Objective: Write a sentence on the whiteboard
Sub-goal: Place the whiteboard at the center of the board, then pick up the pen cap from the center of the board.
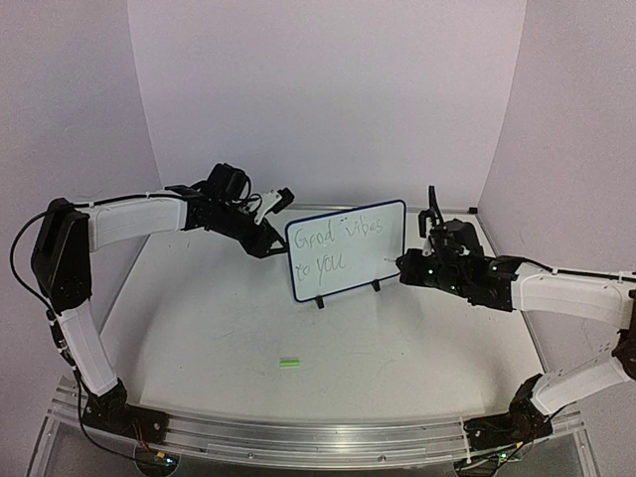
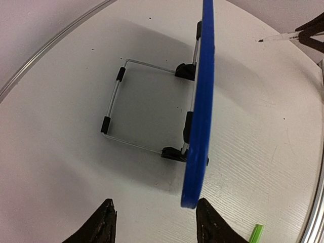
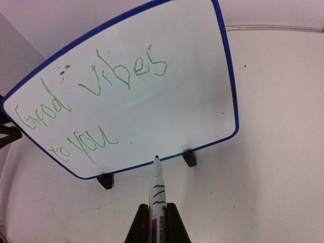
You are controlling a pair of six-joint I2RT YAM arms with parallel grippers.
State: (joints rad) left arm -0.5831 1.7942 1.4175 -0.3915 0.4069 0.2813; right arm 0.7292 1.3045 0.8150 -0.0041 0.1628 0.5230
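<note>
Whiteboard (image 1: 373,253) from above: stands on the table (image 1: 199,338) between both arms; words (image 1: 333,243) look done; green cap (image 1: 289,363) lies in front.
Left wrist view: left pincer (image 2: 156,215) is apart beside the board's edge, not gripping; a push could tip it.
Right wrist view: right pincer (image 3: 157,220) is clamped on the pen (image 3: 156,182), tip near the rim; a bump could smear words.
</note>
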